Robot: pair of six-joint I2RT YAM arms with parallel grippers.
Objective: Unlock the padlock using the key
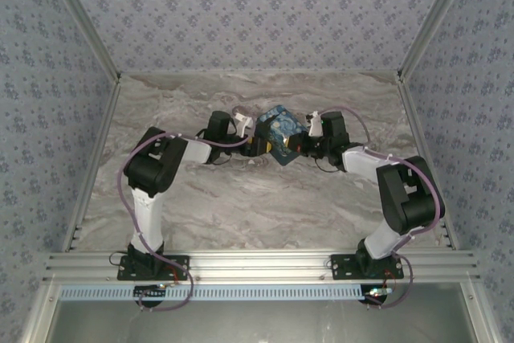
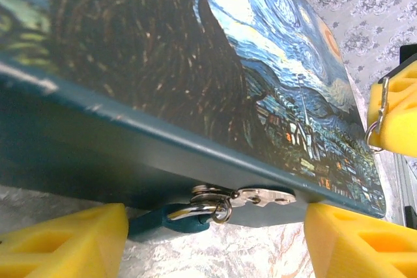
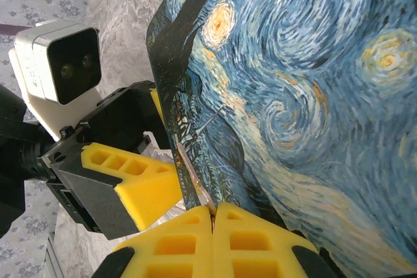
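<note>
The two arms meet in the middle of the worktop [image 1: 241,206], somewhat nearer to its far edge, and the starry-night painted box [image 1: 279,130] is between them.

The left hand [image 2: 215,229] has its yellow fingers [image 2: 65,242] wide apart, one at each side below the dark blue edge of the box. Between them hangs the padlock [image 2: 163,222]. Its blue body points toward the left finger, and its silvery shackle [image 2: 199,209] goes through a metal hasp [image 2: 260,196] on the box edge. I cannot tell whether the shackle is locked.

The right hand [image 3: 213,216] has its fingers pressed together on the key [image 3: 192,177], a thin metal piece that sticks out from the fingertips close along the corner of the box. The left wrist view shows the key well to the right of the padlock, not touching it.
</note>
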